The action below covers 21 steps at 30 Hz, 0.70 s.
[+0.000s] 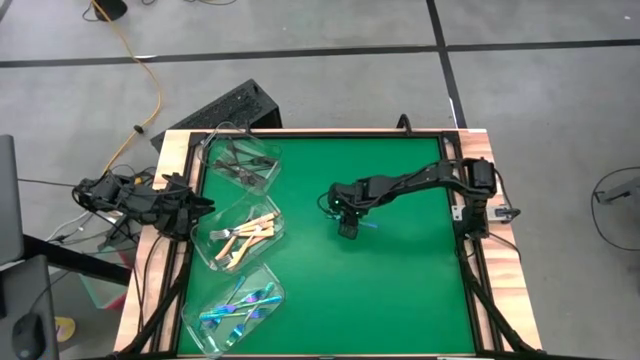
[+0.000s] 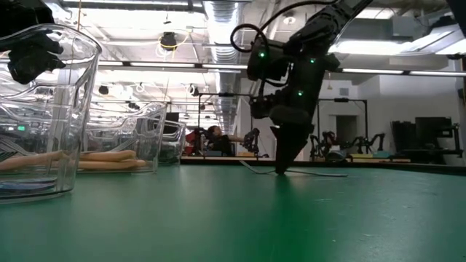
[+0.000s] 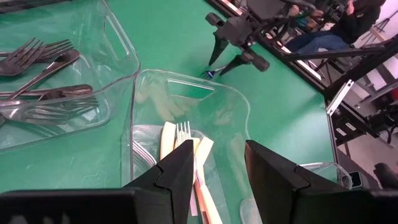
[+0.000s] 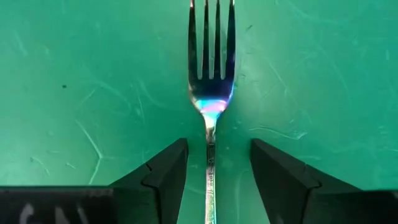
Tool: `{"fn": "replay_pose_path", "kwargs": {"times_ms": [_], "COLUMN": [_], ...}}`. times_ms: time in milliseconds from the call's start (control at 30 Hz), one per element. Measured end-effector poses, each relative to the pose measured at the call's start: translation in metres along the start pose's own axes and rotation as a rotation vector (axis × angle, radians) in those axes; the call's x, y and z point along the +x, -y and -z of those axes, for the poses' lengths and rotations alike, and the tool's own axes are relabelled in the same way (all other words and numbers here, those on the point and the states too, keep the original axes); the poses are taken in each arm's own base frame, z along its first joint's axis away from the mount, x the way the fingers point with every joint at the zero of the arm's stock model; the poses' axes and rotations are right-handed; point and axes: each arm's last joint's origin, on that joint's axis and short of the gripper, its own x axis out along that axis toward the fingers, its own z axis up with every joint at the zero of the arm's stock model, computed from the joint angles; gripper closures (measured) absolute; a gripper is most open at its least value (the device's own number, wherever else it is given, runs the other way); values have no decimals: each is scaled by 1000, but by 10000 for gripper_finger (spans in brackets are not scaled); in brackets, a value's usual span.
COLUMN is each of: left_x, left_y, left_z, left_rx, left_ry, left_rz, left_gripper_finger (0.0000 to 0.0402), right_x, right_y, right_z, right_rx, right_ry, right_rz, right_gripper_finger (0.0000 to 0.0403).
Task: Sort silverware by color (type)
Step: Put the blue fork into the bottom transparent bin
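Note:
One iridescent blue-purple fork [image 4: 211,93] lies flat on the green mat [image 1: 400,290], also visible in the high view as the fork [image 1: 368,226]. My right gripper [image 4: 212,168] points down over its handle. It is open, one finger on each side of the handle with a gap to each. In the low view the right gripper [image 2: 282,169] reaches down to the mat's surface. My left gripper [image 3: 217,168] waits open at the table's left edge, above the tub of cream-handled forks [image 3: 186,149].
Three clear tubs stand along the left side. The far tub [image 1: 240,160] holds dark metal forks, the middle tub [image 1: 240,232] cream-handled forks, and the near tub [image 1: 238,308] blue-purple forks. A wooden frame [image 1: 180,160] borders the mat.

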Motion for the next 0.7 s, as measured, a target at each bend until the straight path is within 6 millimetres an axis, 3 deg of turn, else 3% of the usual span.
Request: {"fn": "replay_pose_path", "kwargs": {"times_ms": [233, 700], "left_x": [0, 0], "left_y": [0, 0], "left_z": [0, 0], "left_rx": [-1, -2], "left_ry": [0, 0], "left_rz": [0, 0], "left_gripper_finger": [274, 274], "right_x": [9, 9], "right_y": [1, 3], "right_z": [5, 8], "right_rx": [27, 60], "right_ry": [-60, -99], "right_rz": [19, 34], "right_gripper_finger": [212, 351]}}
